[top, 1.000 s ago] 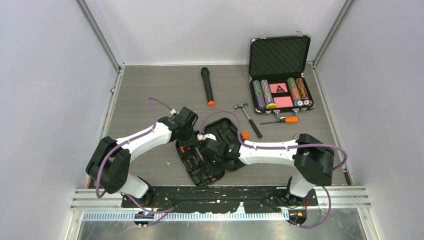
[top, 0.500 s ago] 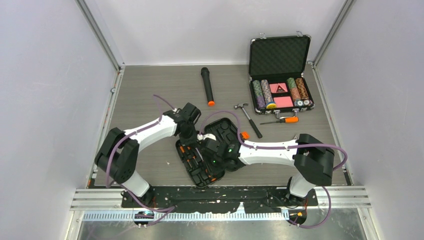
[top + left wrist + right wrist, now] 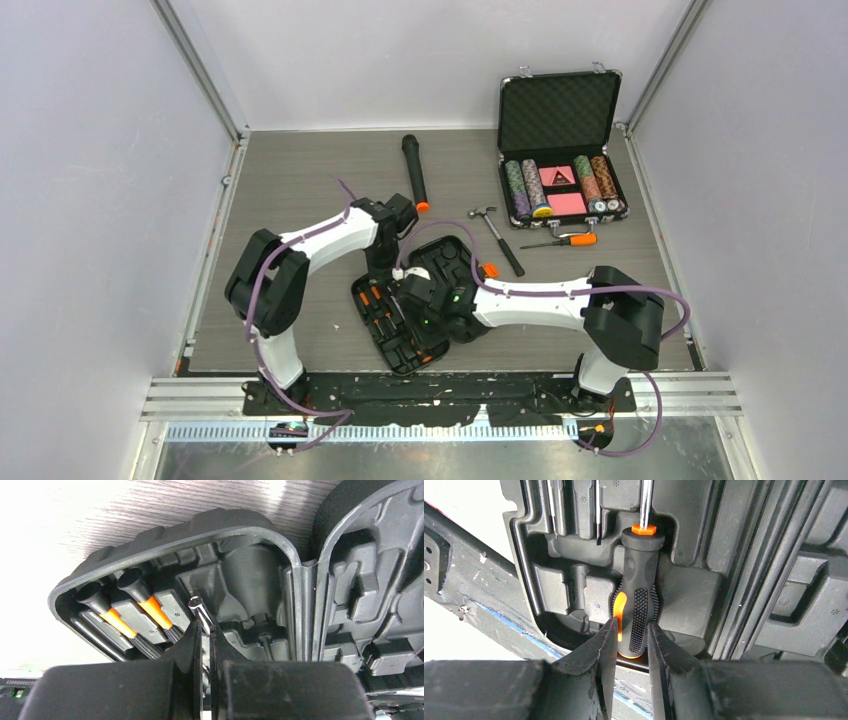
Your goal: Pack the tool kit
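The black tool kit case (image 3: pixel 452 258) lies open in front of the arms, and its moulded slots show in the left wrist view (image 3: pixel 250 565) and the right wrist view (image 3: pixel 684 590). My left gripper (image 3: pixel 393 272) (image 3: pixel 205 629) is shut and empty just above a small chrome socket bit (image 3: pixel 200 611) in the case. Two orange-black screwdrivers (image 3: pixel 145 607) lie in slots beside it. My right gripper (image 3: pixel 408 300) (image 3: pixel 633 624) is closed on the handle of an orange-black screwdriver (image 3: pixel 634 605) that lies in its slot.
A hammer (image 3: pixel 497 238) and an orange-handled screwdriver (image 3: pixel 562 241) lie on the table right of the case. A black microphone (image 3: pixel 414 172) lies at the back. An open poker chip case (image 3: pixel 560 150) stands at the back right. Side walls close in the table.
My left arm has swung right and folded up, which carried its gripper a little right and forward over the open case. The right arm has not moved.
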`<state>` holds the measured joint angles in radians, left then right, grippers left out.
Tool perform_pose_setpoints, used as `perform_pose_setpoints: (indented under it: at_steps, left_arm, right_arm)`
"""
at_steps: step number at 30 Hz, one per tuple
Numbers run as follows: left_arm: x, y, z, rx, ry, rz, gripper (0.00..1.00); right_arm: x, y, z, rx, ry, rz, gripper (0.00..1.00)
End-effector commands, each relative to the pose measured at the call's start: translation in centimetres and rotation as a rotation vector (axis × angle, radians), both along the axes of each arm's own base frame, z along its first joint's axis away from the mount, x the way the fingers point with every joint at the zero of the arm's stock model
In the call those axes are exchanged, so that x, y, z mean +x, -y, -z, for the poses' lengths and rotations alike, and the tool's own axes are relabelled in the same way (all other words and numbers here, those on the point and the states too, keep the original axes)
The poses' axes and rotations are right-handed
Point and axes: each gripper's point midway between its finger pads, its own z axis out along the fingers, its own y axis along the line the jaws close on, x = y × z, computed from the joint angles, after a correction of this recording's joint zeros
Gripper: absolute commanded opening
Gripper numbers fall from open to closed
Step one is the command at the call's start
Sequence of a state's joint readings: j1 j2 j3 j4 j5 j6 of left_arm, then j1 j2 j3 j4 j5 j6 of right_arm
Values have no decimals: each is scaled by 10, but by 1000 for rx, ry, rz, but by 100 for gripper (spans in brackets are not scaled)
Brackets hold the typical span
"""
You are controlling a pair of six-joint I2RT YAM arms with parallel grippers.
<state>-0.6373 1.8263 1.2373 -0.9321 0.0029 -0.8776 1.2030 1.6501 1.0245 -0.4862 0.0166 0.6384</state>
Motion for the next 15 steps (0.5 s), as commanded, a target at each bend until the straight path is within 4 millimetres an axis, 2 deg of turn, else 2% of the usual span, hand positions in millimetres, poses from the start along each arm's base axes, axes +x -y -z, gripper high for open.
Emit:
perform_pose_setpoints:
  at_steps: [1,9,12,15]
  left_arm:
    - [-16,-9,53,115,-85,59,0]
    - [-5,-12,57,170,-60,16,0]
    - [-4,-6,59,129,-34,-14,0]
    - [-2,4,63,52,-22,-48,0]
  right_arm:
    - [-7,7,26,-79,-28,-24,6]
    - [-6,-12,14,-42,-5,-53,6]
    - [-6,-14,13,-32,-2,-56,6]
    - [-14,-14,15,-4,-38,-62,6]
